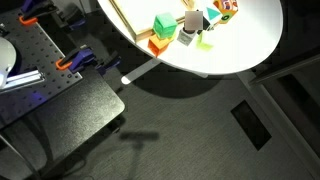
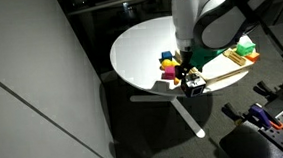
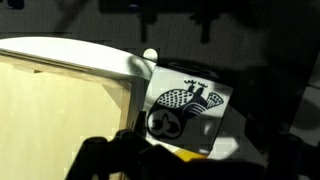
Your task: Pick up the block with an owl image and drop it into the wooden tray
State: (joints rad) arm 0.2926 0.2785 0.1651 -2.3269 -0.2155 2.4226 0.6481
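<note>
In the wrist view the owl block [image 3: 190,105] shows a white face with a black owl picture and lies just right of the wooden tray's rim [image 3: 128,85]. The tray [image 3: 60,120] is pale wood and fills the left side. My gripper [image 3: 195,158] hangs open close over the block, with its dark fingers [image 3: 100,158] blurred along the bottom edge, one on each side. Nothing is held. In exterior view 2 the gripper [image 1: 189,20] [image 2: 189,74] stands low over the cluster of blocks beside the tray [image 2: 226,71].
Round white table [image 2: 139,49] on a dark floor. Other blocks lie round the gripper: green [image 1: 163,25], orange [image 1: 157,45], pale green [image 1: 205,40], a coloured one [image 1: 225,8], and blue-yellow [image 2: 167,59] and magenta [image 2: 169,73] ones. The table edge [image 3: 60,45] runs close behind the tray.
</note>
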